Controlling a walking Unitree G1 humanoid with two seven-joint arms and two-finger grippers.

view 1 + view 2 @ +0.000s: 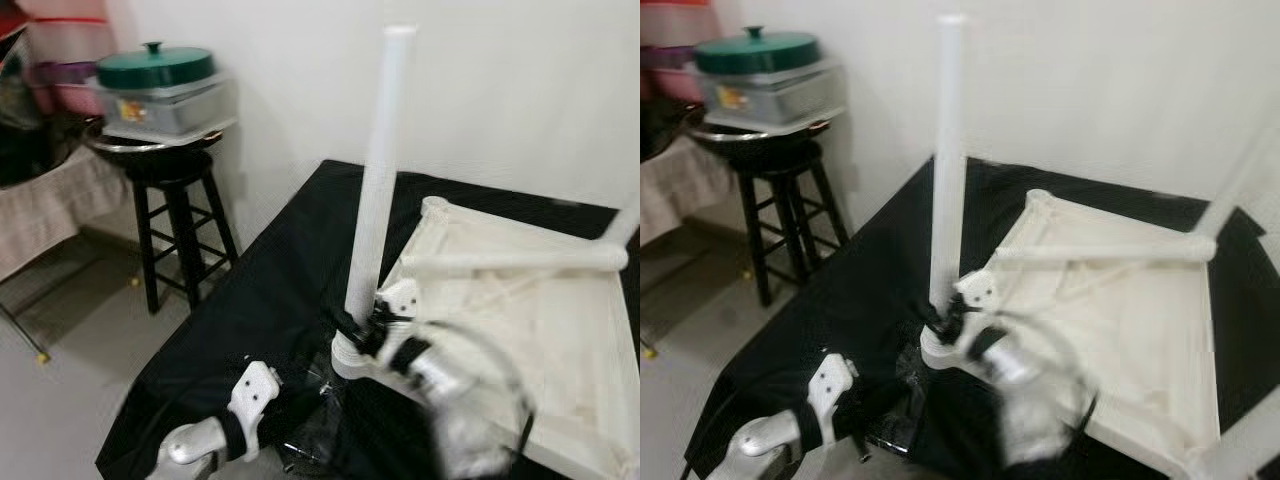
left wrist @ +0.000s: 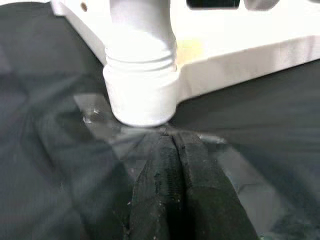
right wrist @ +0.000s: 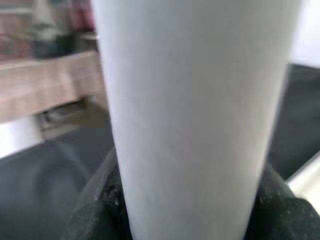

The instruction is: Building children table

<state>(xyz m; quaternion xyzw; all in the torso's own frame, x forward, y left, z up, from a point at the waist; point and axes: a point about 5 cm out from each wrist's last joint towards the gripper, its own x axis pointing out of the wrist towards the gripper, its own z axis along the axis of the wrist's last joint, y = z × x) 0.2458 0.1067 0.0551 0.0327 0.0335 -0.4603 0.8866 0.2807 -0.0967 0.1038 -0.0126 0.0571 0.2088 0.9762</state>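
A white children's tabletop (image 1: pixel 560 330) lies upside down on a black cloth (image 1: pixel 260 300). A tall white leg (image 1: pixel 378 180) stands upright in its near left corner socket (image 2: pixel 142 97). My right gripper (image 1: pixel 362 328) is shut on this leg near its base; the leg (image 3: pixel 195 115) runs between its fingers. A second white leg (image 1: pixel 510 260) lies across the tabletop. My left gripper (image 2: pixel 172 145) is shut with nothing in it. Its fingertips rest on a clear plastic wrap (image 2: pixel 100 117) on the cloth just short of the socket.
A black stool (image 1: pixel 175 215) stands at the left with a grey lidded tub and a green lid (image 1: pixel 155 68) on it. A cloth-covered table (image 1: pixel 45 205) is further left. A white wall rises behind. The cloth's near edge drops to the floor.
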